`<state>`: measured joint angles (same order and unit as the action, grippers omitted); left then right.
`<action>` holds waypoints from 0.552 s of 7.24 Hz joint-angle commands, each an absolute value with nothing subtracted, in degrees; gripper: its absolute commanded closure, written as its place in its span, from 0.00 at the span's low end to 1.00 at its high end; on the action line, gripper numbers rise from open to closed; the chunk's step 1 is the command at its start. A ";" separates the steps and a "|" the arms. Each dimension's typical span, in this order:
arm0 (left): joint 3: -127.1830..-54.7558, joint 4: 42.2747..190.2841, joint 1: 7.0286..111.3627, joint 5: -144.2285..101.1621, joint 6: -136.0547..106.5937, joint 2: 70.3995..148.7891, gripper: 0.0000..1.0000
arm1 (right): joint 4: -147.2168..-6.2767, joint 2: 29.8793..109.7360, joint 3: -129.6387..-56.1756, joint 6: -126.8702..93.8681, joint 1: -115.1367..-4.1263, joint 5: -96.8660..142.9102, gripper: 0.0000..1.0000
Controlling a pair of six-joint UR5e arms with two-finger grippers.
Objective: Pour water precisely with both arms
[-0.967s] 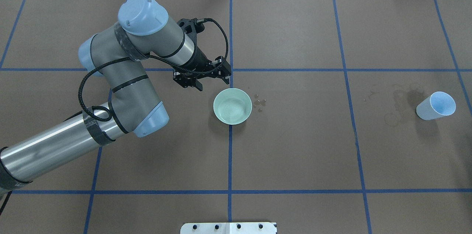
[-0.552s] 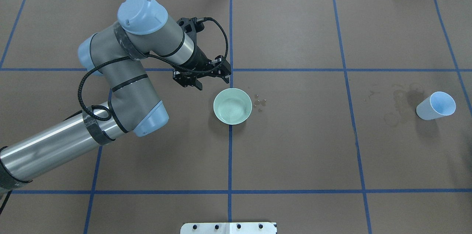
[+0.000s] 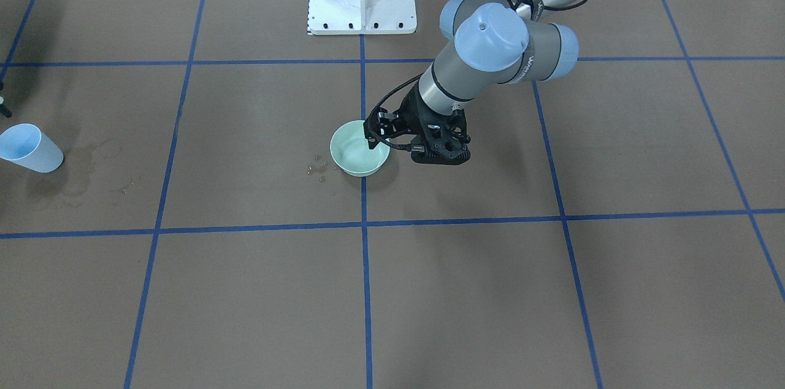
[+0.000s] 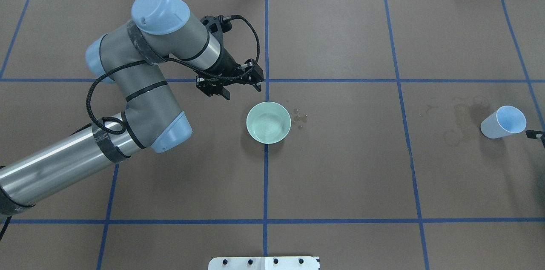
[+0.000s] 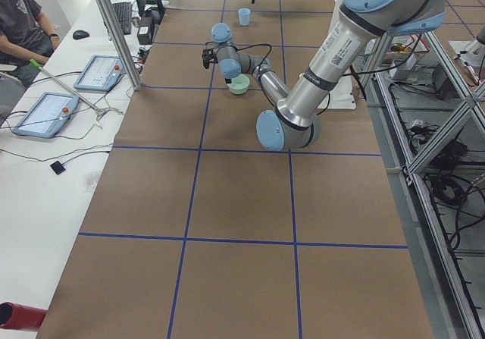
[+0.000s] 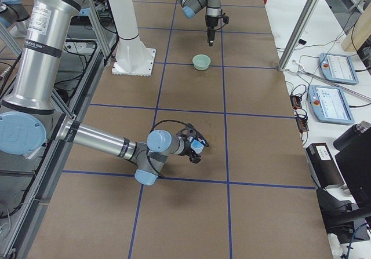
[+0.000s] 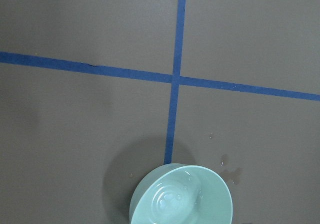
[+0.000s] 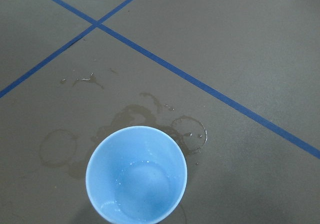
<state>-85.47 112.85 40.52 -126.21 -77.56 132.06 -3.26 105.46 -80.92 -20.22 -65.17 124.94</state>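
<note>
Just ahead of and below the left claw, which is spread wide and holds nothing, sits the mint-green bowl with the water rippling in its bottom. The right claw is close by the blue cup; it is wide open. A careless approach could clip the bowl's rim and slop water onto the surface, where drops already lie. The wet stains around the cup may let it slide.

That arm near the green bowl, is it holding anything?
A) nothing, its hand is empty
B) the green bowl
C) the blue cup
A: the left hand hangs open near the green bowl, gripping nothing, and the blue cup stands far off.
</note>
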 commanded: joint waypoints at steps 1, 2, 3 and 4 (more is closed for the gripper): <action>-88.57 110.13 44.11 -126.82 -75.86 126.87 0.11 | -3.16 104.59 -79.63 -20.39 -63.64 124.28 0.01; -92.68 109.87 44.64 -126.91 -71.85 122.13 0.11 | -3.08 104.50 -79.72 -21.87 -62.94 124.45 0.01; -95.07 109.86 46.74 -129.00 -69.54 118.25 0.11 | -2.38 103.72 -79.63 -23.71 -61.89 124.28 0.01; -95.97 109.95 49.45 -131.46 -67.61 115.95 0.11 | -2.37 103.54 -79.63 -24.08 -61.27 123.84 0.01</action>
